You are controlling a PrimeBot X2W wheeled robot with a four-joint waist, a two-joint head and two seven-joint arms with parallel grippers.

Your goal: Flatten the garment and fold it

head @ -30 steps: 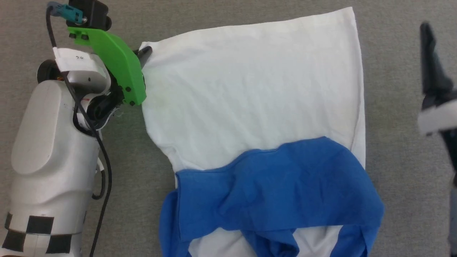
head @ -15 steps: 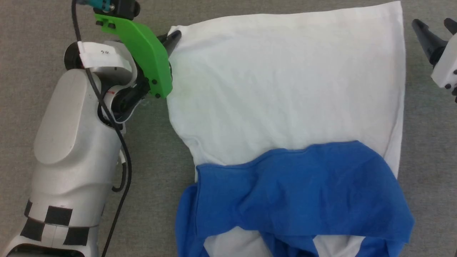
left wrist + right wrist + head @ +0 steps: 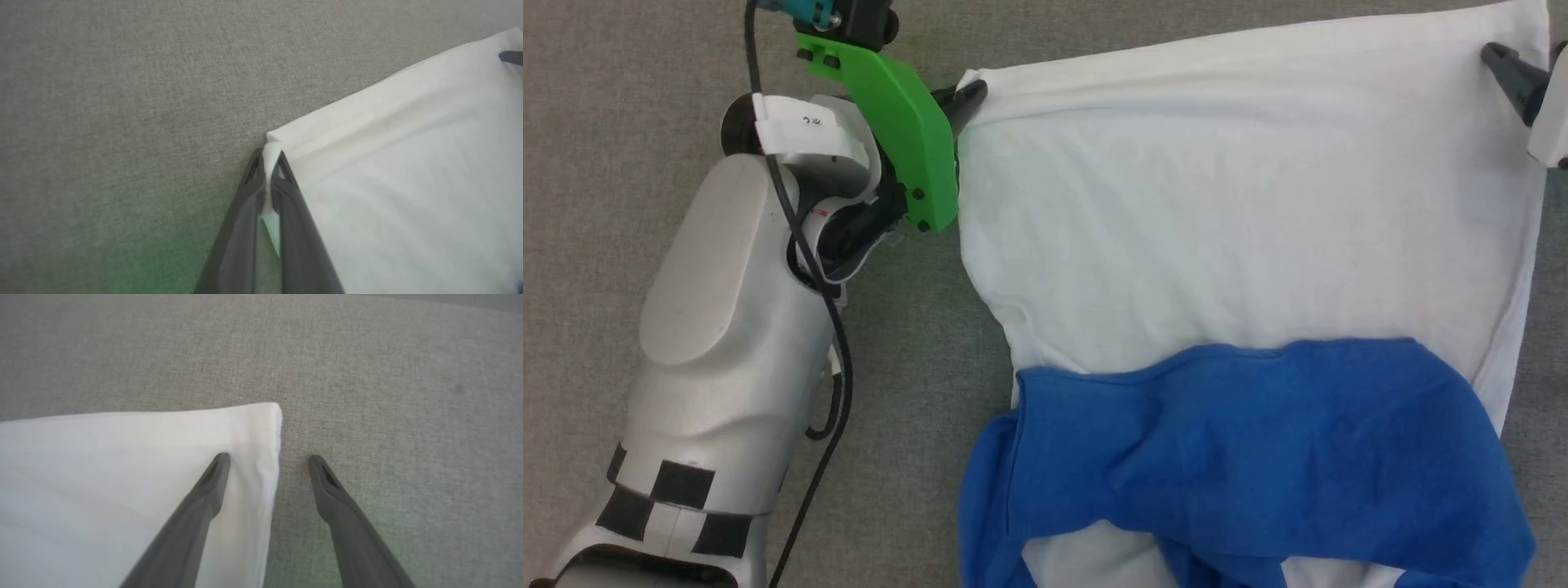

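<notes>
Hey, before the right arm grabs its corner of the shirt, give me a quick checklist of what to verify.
1. Left gripper clamped on a corner of the garment: ok.
2. Right gripper open: ok.
3. Right gripper straddles the opposite corner's edge, one finger over cloth, one over the grey surface: ok.
4. Right gripper low enough to catch cloth: cannot tell.
5. Blue sleeves lying across the white body: ok.

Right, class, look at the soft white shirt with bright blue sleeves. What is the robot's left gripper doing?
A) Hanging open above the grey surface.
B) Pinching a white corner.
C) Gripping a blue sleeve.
B: the left gripper is shut with a white corner of the shirt between its fingers.
</notes>
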